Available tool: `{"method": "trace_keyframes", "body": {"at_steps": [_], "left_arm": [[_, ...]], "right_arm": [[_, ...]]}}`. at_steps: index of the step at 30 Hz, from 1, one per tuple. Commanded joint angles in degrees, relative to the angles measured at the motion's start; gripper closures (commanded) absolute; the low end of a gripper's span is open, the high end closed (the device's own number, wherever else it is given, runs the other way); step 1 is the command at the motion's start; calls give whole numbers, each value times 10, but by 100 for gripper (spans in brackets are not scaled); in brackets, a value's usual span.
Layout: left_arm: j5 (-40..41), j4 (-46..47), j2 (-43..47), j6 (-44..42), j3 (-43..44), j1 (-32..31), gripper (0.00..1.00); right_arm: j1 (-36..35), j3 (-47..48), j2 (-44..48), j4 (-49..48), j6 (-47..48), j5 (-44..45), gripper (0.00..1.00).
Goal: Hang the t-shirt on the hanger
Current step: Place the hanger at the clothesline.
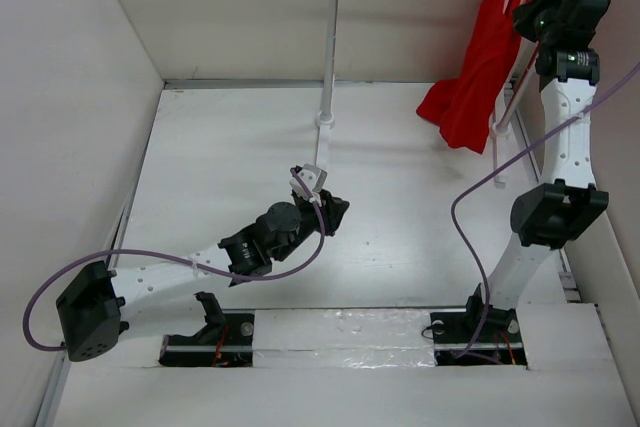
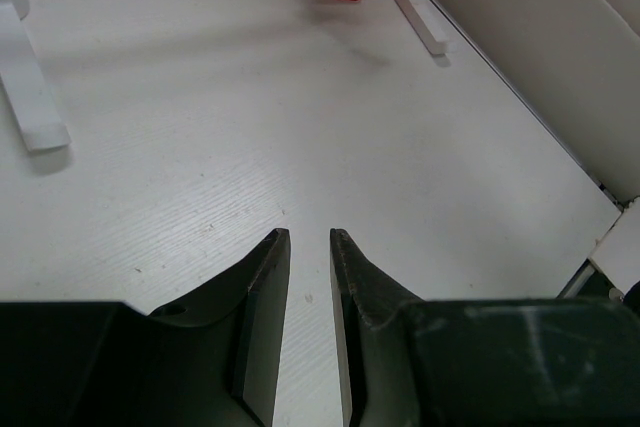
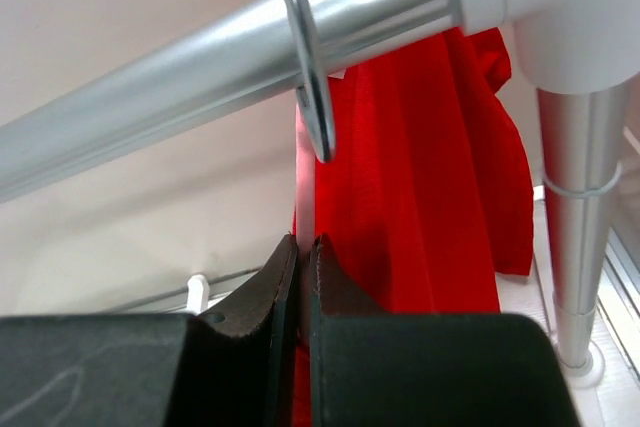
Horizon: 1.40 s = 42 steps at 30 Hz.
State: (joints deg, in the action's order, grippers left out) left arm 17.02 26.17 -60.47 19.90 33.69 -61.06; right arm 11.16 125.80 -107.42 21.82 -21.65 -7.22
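Hanger (image 3: pixel 305 182) hooked over rail (image 3: pixel 180 67), pink neck pinched in closed right gripper (image 3: pixel 304 243); t-shirt (image 3: pixel 430 187) hangs just behind gripper. Left gripper (image 2: pixel 309 235) barely parted, empty.

Looked down on a white bench (image 1: pixel 400 217), faintly wood-grained and lightly speckled, boxed by pale walls (image 1: pixel 80 97) at left, back and right. Found the rack's left foot (image 2: pixel 35 112) standing on it toward the back, a flat white bar. Found a second foot bar (image 2: pixel 420 25) lying flat near the right wall, running under the red t-shirt (image 1: pixel 470 97). Could not tell whether that cloth's lowest fold touched the bench. Noted the left arm base (image 1: pixel 208 337) and right arm base (image 1: pixel 478 332) set into recesses along the near edge.
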Motion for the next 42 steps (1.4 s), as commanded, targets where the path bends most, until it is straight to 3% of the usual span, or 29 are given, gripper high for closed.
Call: {"method": "trace_keyframes", "body": {"at_steps": [1, 9, 19, 21, 22, 25, 28, 36, 42], "left_arm": [[4, 28, 4, -7, 2, -2, 80], [0, 31, -6, -8, 4, -2, 80], [-4, 31, -18, -7, 8, -2, 80], [-5, 31, -16, -6, 8, -2, 80], [-4, 31, -13, -6, 7, -2, 80], [-1, 31, -8, -5, 6, -2, 80], [-6, 33, -5, -4, 4, -2, 80], [-2, 34, 0, -2, 1, -2, 80], [28, 32, 18, -2, -8, -2, 80]], "right_arm": [[-3, 66, -9, -28, 4, 41, 100], [13, 85, -48, -9, 0, 68, 100], [18, -36, 13, -77, -15, 70, 99], [25, -71, 29, -96, -30, 69, 85], [25, -79, 44, -100, -36, 70, 68], [31, -107, 67, -111, -58, 84, 40], [31, -144, 105, -129, -74, 79, 25], [12, -273, 236, -185, -99, 119, 0], [-22, -476, 401, -286, -151, 191, 0]]}}
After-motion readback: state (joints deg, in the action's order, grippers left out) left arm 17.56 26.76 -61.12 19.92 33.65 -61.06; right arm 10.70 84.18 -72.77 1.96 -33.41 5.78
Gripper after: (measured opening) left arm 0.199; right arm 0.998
